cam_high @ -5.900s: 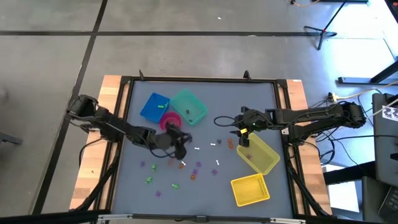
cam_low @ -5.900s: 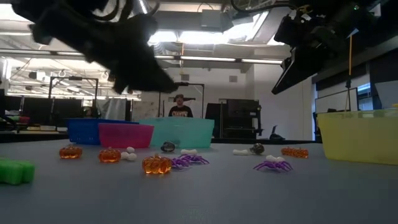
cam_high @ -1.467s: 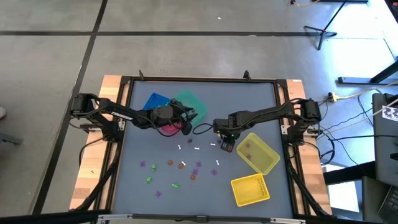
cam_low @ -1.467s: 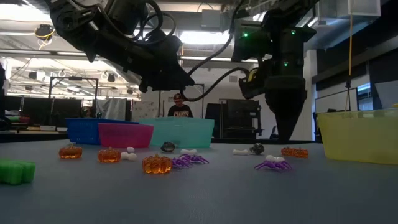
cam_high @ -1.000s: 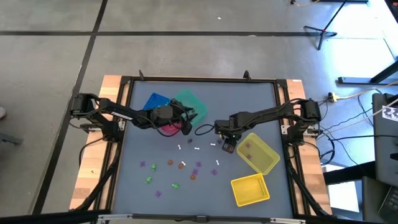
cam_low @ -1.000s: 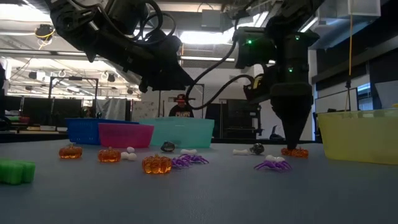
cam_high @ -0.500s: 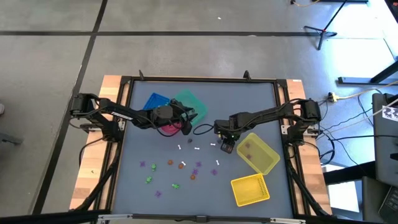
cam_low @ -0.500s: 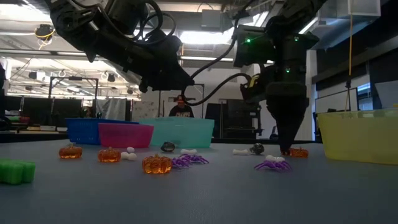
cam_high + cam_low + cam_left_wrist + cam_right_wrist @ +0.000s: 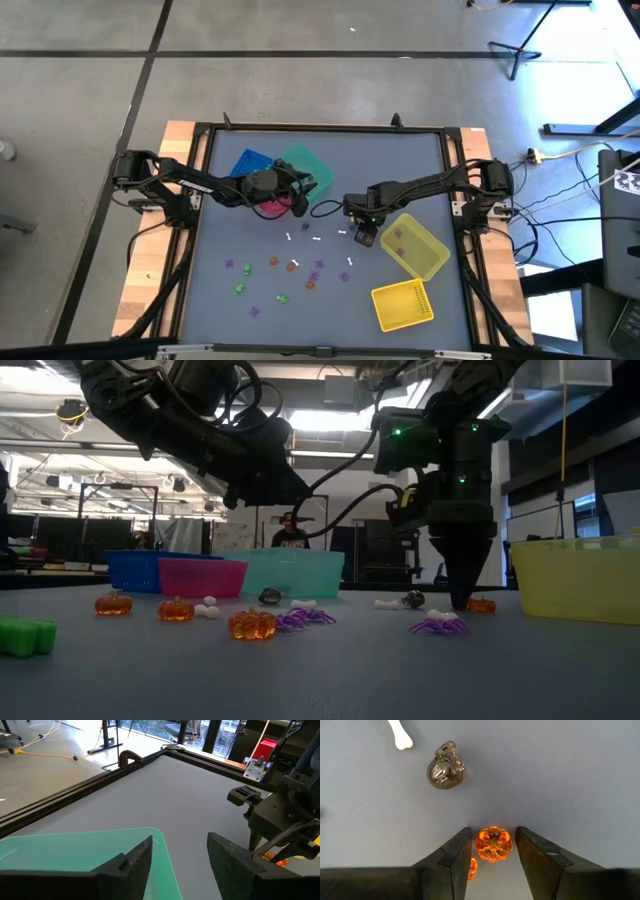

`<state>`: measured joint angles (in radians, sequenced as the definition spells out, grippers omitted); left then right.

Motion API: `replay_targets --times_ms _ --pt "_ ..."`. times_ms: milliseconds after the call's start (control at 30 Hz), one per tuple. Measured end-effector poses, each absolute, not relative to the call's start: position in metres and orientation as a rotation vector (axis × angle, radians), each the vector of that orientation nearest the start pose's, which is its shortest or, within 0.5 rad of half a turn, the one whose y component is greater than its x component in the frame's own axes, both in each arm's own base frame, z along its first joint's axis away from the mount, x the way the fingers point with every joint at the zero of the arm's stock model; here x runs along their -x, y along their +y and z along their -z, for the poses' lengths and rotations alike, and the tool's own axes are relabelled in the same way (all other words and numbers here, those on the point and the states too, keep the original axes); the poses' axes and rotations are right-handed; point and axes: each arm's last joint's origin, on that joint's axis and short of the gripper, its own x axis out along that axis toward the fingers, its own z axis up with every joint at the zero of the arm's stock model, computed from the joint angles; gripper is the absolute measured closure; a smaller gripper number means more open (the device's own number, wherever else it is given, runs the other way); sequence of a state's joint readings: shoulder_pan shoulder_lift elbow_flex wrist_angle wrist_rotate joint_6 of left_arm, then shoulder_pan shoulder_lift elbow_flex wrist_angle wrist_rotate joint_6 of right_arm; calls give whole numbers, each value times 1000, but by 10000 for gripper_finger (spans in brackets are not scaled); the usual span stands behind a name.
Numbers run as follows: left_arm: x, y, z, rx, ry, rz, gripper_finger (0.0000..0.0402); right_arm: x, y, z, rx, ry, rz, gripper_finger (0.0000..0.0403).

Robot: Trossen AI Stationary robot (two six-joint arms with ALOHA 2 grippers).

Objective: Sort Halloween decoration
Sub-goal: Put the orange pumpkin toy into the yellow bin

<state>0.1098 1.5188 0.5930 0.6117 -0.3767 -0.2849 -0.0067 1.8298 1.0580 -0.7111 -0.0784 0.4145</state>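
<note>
Small Halloween decorations lie scattered on the grey table (image 9: 230,240): orange pumpkins, purple spiders, green pieces, white bones and a dark grey skull (image 9: 445,770). My right gripper (image 9: 492,832) points straight down, open. Its fingers stand on either side of one orange pumpkin (image 9: 493,844) that rests on the table, and I see no touch. In the high view this gripper (image 9: 365,233) is just left of the yellow bin (image 9: 415,247). My left gripper (image 9: 180,855) hovers open with nothing in it over the near corner of the teal bin (image 9: 75,850), beside the pink bin (image 9: 272,203).
A blue bin (image 9: 249,171) stands left of the teal bin (image 9: 305,170) at the far side. A yellow basket-like tray (image 9: 403,304) lies near the front right. A second orange piece (image 9: 472,866) sits beside the left finger. A white bone (image 9: 400,735) lies past the skull.
</note>
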Motion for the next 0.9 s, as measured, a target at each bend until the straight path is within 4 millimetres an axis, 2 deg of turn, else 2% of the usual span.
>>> replay_targets --times_ms 200,533,900 --pt "-289 43 -178 235 244 -524 227 -313 0 -134 -398 1479 251 246" --pt "-289 42 -178 235 244 -523 227 -313 0 -133 -398 1484 251 309" --pt "-289 42 -178 235 244 -523 227 -313 0 -135 -401 1476 245 299"
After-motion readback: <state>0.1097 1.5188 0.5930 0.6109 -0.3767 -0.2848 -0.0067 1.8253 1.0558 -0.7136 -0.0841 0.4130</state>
